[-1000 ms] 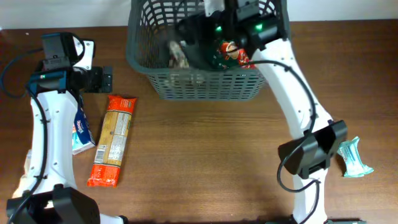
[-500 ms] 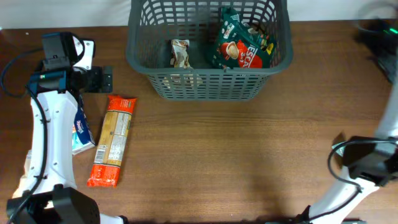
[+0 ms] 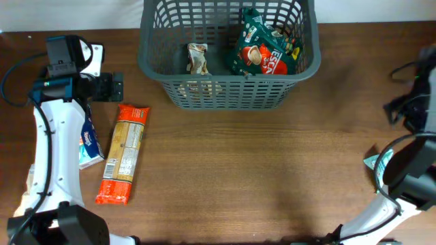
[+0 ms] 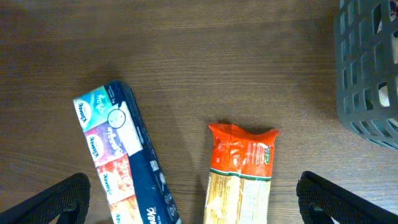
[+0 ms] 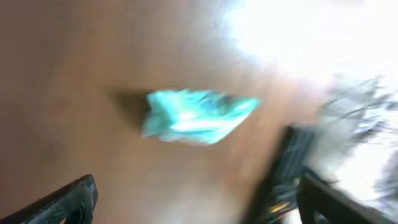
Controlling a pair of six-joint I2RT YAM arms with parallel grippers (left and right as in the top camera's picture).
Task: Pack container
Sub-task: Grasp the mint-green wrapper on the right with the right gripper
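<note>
Left gripper point(image 4: 194, 190): jaws spread wide, nothing held, poised above the table point(image 3: 238, 170) at its left side. Directly below it, per left wrist view: orange pasta packet point(image 4: 239, 174), lying lengthwise, crimped end toward the basket; beside it on the left, apart, a blue tissue packet point(image 4: 121, 155), angled. Right gripper point(image 5: 196, 193): jaws likewise wide apart and empty, as far as a heavily blurred wrist view allows; its arm sits at the table's far right edge in the overhead view. Below it: one teal packet point(image 5: 196, 118), flat on the wood, probably a crinkled wrapper. Container point(image 3: 153, 64): dark grey slotted basket, at the far centre of the table, well apart from the right gripper but close beside the left one; its corner shows at the right of the left wrist view. Contents: green packet point(image 3: 264, 51) with red and white print, leaning in the right half; small pale packet point(image 3: 197, 58) in the left half, the two not touching.
</note>
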